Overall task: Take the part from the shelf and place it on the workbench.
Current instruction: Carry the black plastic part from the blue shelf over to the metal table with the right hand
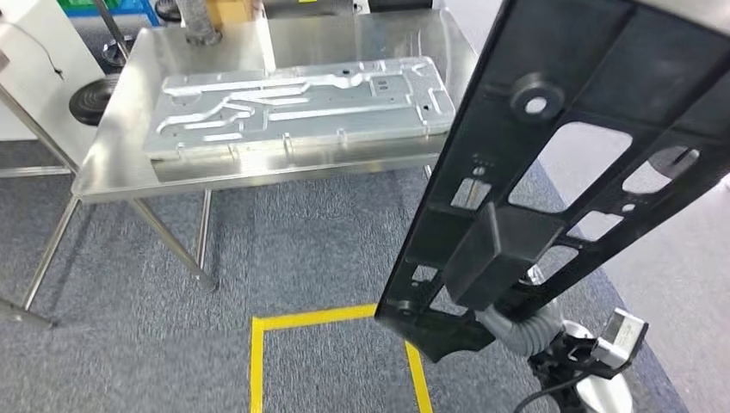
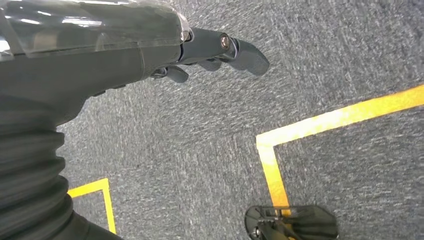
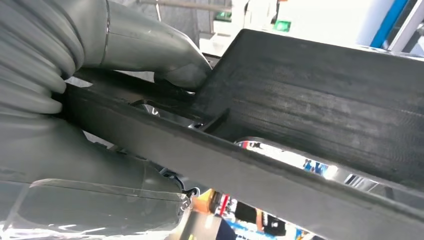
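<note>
The part [image 1: 551, 155] is a long black frame with cut-out windows, slanting up from the lower middle to the top right of the head view. My right hand [image 1: 482, 331] grips its lower end from beneath, below a black box on the frame. In the right wrist view the grey thumb [image 3: 185, 75] presses on the part [image 3: 310, 110]. The steel workbench [image 1: 120, 163] stands ahead to the left, apart from the part. My left hand [image 2: 215, 52] hangs over the carpet and holds nothing, its fingers loosely spread.
A large machined aluminium plate [image 1: 301, 103] covers most of the workbench top. Thin slanted table legs [image 1: 172, 241] stand on grey carpet. Yellow floor tape [image 1: 258, 361] marks a square in front of me. Black round weights [image 1: 90, 99] lie behind the bench at left.
</note>
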